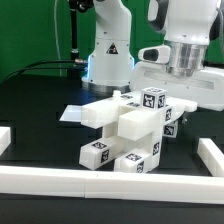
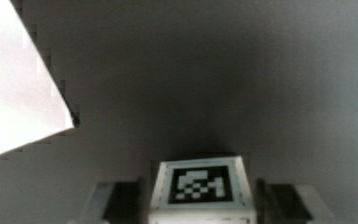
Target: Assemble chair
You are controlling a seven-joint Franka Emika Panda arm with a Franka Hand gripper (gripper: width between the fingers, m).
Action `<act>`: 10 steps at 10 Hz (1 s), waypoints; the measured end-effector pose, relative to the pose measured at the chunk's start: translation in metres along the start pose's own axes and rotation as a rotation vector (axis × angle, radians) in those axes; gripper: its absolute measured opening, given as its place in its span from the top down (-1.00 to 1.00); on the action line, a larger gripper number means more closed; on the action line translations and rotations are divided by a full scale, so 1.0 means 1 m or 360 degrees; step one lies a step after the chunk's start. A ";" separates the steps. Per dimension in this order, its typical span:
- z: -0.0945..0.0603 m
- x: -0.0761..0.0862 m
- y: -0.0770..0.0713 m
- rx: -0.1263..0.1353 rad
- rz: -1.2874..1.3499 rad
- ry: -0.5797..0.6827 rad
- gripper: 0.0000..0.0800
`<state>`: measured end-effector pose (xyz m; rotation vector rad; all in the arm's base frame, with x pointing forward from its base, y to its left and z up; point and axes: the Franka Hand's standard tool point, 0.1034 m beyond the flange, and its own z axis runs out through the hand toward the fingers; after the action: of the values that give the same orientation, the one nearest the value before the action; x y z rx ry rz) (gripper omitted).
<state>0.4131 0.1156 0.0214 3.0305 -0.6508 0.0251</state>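
On the black table (image 1: 40, 105), the chair (image 1: 125, 125) stands partly built: a cluster of chunky white blocks and slabs bearing small black-and-white marker tags, set near the middle of the work area. One flat slab (image 1: 78, 113) juts from the cluster toward the exterior view's left. Long plain white bars (image 1: 100, 180) border the table at the front and at both sides. The robot arm (image 1: 185, 45) reaches down from the exterior view's upper right, its wrist directly over a low tagged piece at the cluster's right side in that view. From the wrist view, the gripper (image 2: 199, 190) sits astride that piece, a grey finger (image 2: 115, 197) on each side of the tag (image 2: 199, 185). The fingers stand narrowed close to the block's flanks, but whether they press on it cannot be told from either picture. A pale, blurred white part (image 2: 19, 85) fills one edge of the wrist view.
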 end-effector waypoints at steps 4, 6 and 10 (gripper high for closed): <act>0.000 0.000 0.000 0.0000 -0.0004 0.0000 0.31; 0.000 0.000 0.000 0.0000 -0.0007 0.0000 0.31; -0.014 -0.009 -0.008 0.0008 -0.0023 -0.0035 0.30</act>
<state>0.4081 0.1276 0.0346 3.0444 -0.6316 -0.0070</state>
